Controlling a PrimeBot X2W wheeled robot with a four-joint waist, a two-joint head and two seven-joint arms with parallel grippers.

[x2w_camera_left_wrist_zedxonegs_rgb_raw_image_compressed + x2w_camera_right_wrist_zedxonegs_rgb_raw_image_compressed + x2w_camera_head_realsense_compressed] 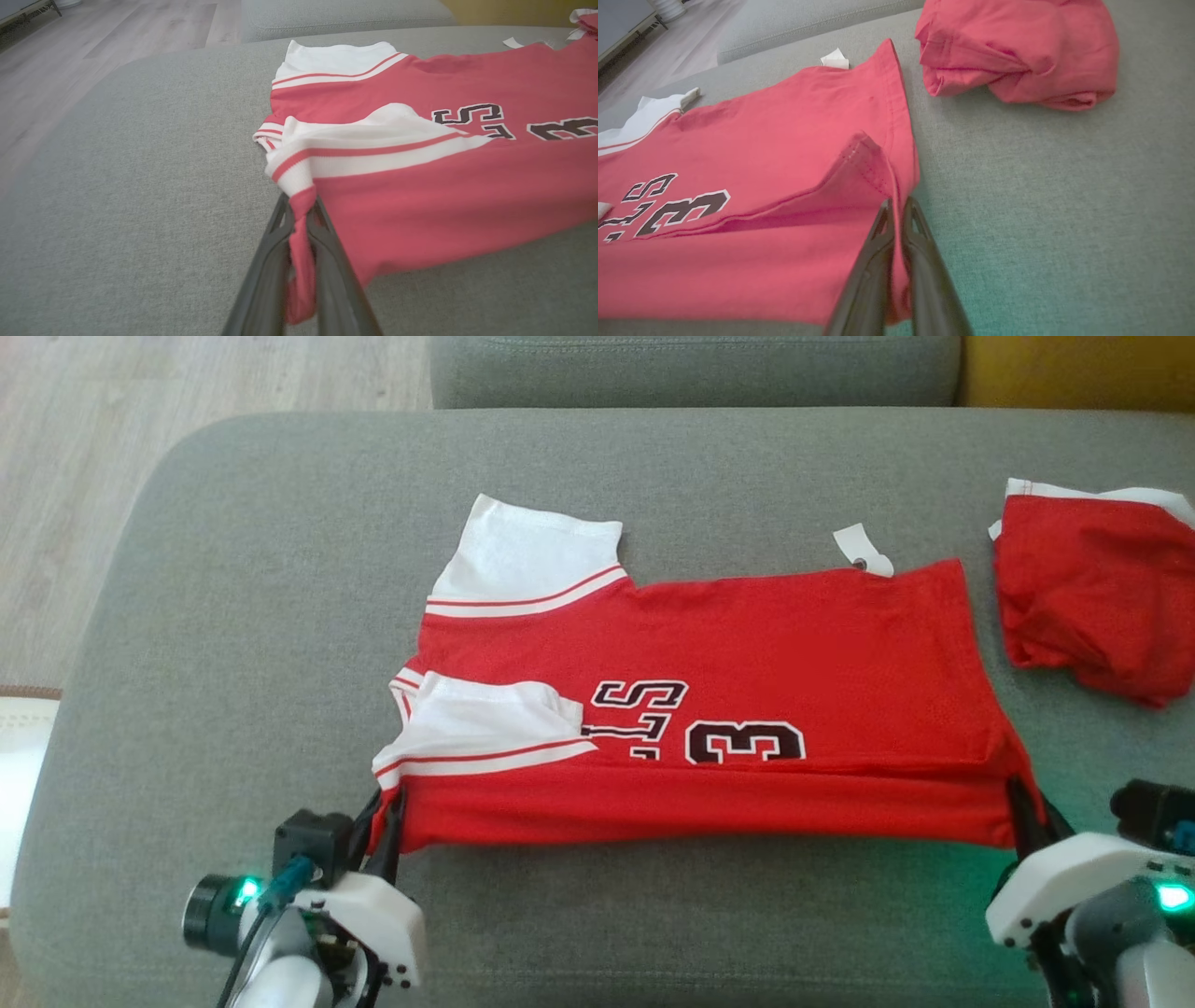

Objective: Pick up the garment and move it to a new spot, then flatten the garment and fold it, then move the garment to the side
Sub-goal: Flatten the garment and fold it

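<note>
The garment is a red jersey with white sleeves and dark lettering, lying across the grey cushion. Its near long edge is lifted and stretched between my two grippers. My left gripper is shut on the near left corner, just under the folded-in white sleeve; the left wrist view shows red cloth pinched between the dark fingers. My right gripper is shut on the near right hem corner, with the fabric edge caught between its closed fingertips.
A second red and white garment lies bunched at the cushion's right edge, close to the jersey's hem. A white tag sticks out at the jersey's far edge. Wooden floor lies beyond the cushion's left side.
</note>
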